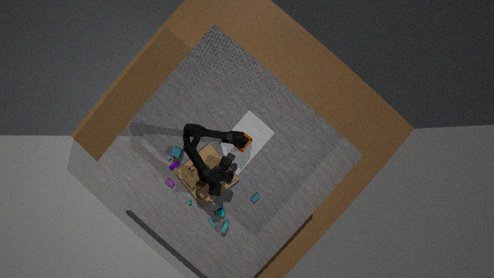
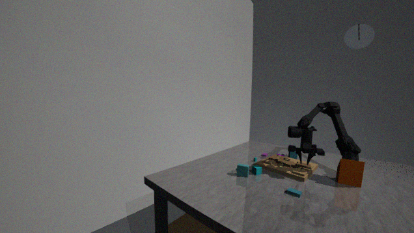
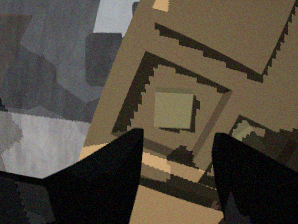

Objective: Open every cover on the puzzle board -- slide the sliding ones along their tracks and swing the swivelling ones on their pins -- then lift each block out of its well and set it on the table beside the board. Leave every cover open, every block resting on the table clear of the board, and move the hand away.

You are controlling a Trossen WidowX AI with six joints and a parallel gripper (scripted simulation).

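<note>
The tan wooden puzzle board [image 1: 210, 149] [image 2: 304, 178] [image 3: 125, 65] lies under the arm. My gripper [image 2: 304, 164] [image 3: 178, 140] points down low over it, fingers parted, nothing seen between them. In the wrist view a pale square piece [image 3: 173, 109] sits inside a square recess, just beyond the fingertips; whether it is a block or a cover's knob I cannot tell. A purple block [image 1: 174, 165] [image 2: 280, 155] and a magenta block [image 1: 169, 182] [image 2: 264, 155] lie on the table off the board. The arm and shadow hide much of the board, so the other covers are unclear.
Teal pieces lie around the board: one [image 1: 255, 197] [image 2: 293, 192] apart, a cube [image 1: 220, 212] [image 2: 257, 170], a longer one [image 1: 224, 227], a small one [image 1: 189, 203] [image 2: 255, 159] and a large one [image 1: 177, 151] [image 2: 293, 154]. An orange box [image 2: 350, 172] stands by the arm's base.
</note>
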